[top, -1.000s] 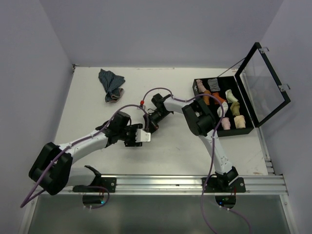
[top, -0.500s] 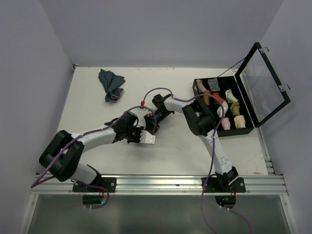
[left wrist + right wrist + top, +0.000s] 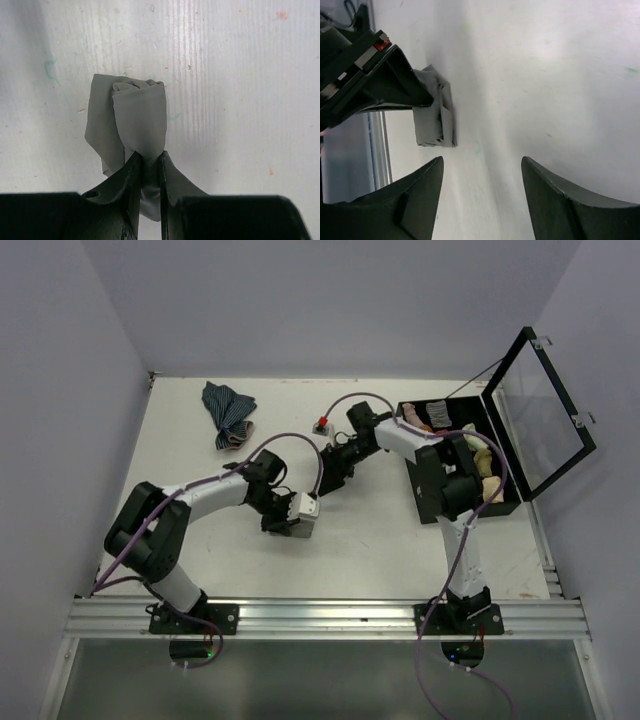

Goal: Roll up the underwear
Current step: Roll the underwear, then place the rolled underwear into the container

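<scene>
A grey underwear roll [image 3: 135, 117] lies on the white table, and my left gripper [image 3: 148, 157] is shut on its near end. From above, the roll [image 3: 308, 512] sits at mid-table at the tip of the left gripper [image 3: 290, 512]. My right gripper [image 3: 329, 478] hovers just behind and to the right of it, open and holding nothing. In the right wrist view the right gripper [image 3: 482, 165] stands wide apart over bare table, with the roll [image 3: 436, 112] and the left gripper [image 3: 380, 85] ahead on the left.
A crumpled blue striped garment [image 3: 228, 414] lies at the back left. An open black case [image 3: 505, 508] with several rolled garments stands at the right, its clear lid [image 3: 545, 415] raised. A metal rail [image 3: 330, 616] runs along the near edge.
The left gripper closed on the grey roll and turned nearly in place. The right gripper let go, opened wide and drew back toward the case.
</scene>
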Action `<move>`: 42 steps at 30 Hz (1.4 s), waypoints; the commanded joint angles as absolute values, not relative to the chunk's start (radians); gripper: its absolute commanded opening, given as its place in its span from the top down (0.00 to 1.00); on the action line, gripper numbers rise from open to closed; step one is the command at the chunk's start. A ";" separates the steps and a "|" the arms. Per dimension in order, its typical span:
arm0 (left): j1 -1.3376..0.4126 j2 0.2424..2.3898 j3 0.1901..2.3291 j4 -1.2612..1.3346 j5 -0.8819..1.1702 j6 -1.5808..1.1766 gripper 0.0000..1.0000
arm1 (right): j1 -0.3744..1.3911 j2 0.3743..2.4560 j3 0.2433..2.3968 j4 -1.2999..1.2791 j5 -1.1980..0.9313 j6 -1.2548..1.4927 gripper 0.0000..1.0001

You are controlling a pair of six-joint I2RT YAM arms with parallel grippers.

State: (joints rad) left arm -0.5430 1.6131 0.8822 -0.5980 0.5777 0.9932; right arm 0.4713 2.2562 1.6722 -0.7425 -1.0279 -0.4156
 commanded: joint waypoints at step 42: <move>-0.281 2.500 1.503 -1.265 1.057 0.907 1.00 | 0.937 1.839 0.969 0.034 -0.468 -0.877 0.44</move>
